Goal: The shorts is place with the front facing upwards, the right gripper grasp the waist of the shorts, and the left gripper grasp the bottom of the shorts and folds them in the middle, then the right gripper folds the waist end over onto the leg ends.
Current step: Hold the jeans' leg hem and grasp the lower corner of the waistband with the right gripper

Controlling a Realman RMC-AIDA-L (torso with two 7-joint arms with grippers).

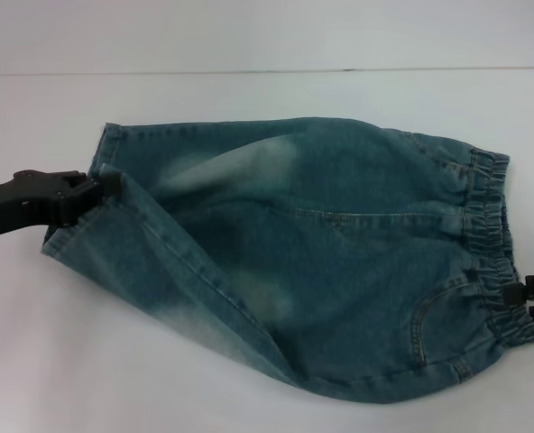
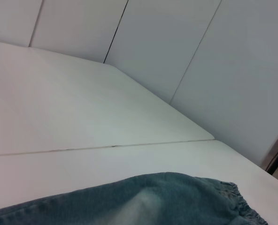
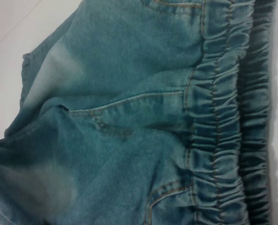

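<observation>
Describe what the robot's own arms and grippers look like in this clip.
The left gripper is matte black and blocky on a black arm, with a thin dark cable looping beneath it. Only the black, angular tip of the right gripper shows at the picture's edge. No markings are visible.

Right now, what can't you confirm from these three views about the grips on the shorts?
- Left gripper, head view: fingers sit at the leg hem of the denim shorts; fabric hides whether they pinch it.
- Right gripper, head view: cut off by the frame edge at the waistband.
- Both wrist views: neither shows its own fingers.
</observation>
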